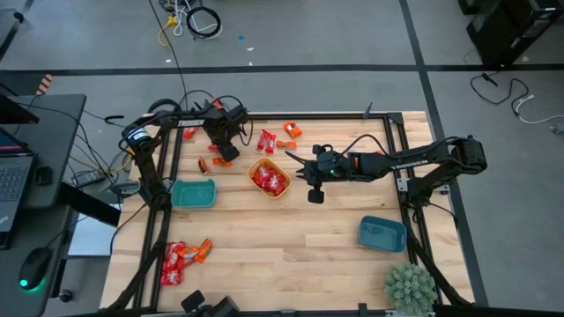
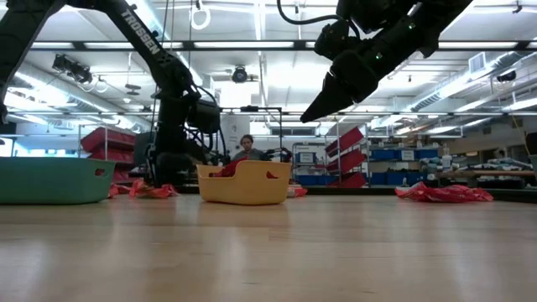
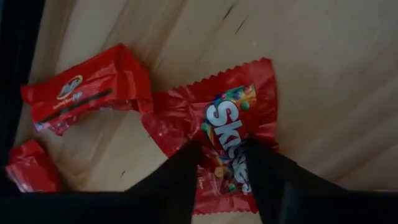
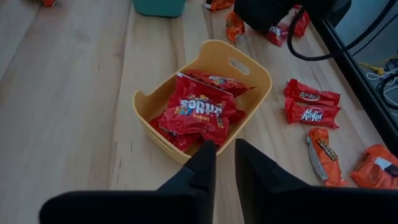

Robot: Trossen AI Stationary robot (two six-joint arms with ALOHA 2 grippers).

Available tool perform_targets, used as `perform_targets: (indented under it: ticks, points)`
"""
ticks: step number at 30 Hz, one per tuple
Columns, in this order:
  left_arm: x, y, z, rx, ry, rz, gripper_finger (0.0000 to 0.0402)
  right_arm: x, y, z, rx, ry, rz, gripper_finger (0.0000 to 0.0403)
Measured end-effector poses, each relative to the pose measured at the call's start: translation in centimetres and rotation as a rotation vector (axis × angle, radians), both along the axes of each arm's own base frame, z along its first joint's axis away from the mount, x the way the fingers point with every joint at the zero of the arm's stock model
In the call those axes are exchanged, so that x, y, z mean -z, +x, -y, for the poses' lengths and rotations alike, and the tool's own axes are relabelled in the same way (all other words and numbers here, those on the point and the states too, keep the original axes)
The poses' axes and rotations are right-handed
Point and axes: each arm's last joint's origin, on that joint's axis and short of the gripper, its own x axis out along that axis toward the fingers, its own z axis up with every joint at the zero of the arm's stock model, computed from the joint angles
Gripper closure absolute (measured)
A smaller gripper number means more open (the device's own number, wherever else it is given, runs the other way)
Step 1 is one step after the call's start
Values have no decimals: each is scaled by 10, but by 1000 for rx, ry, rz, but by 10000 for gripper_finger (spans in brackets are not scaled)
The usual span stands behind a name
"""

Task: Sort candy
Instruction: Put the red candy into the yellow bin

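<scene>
**Left tool over a Skittles pack, yellow bowl part filled**

We're mid-sort. Left tool (image 3: 221, 168) is down at the far-left part of the desk (image 1: 291, 238), fingers spread w/ a gap, straddling a red Skittles pack (image 3: 217, 127) that lies flat on the wood. Fingertips look to be touching the wrapper, but we can't tell if it's gripped yet; it isn't lifted. A red KitKat (image 3: 87, 87) lies just beside it.

Right tool (image 4: 225, 158) hangs above the desk near the yellow bowl (image 1: 269, 177), fingers nearly together w/ a thin gap, holding nothing.

Candy: several red Skittles packs already in the yellow bowl, more red and orange pcs scattered at the far edge (image 1: 280, 136), another heap at the near-left corner (image 1: 181, 257). Teal bowl (image 1: 193, 193) and blue bowl (image 1: 382, 233) look empty from above.

Next, as we judge it: left tool needs to close squarely on the pack, lift clear, carry to the yellow bowl. Wrapper is slick and flat, so a shallow pinch may slip.
</scene>
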Motion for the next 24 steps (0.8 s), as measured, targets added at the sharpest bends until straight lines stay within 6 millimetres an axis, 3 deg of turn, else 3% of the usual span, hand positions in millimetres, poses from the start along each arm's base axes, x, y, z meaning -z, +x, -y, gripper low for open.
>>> perform_targets:
  ticks: [6, 13, 20, 24]
  points:
    - [-16, 2, 4, 48, 47, 47, 384, 0, -2, 0, 16, -11, -16, 366]
    - [-58, -2, 15, 85, 125, 180, 384, -14, -16, 2, 93, -37, -25, 379]
    - [-110, 14, 64, 332, 133, 489, 387, -17, -25, 1, 107, -23, -9, 389]
    - [-126, 36, 100, 521, 164, 616, 387, -7, -29, 1, 136, -9, -16, 390]
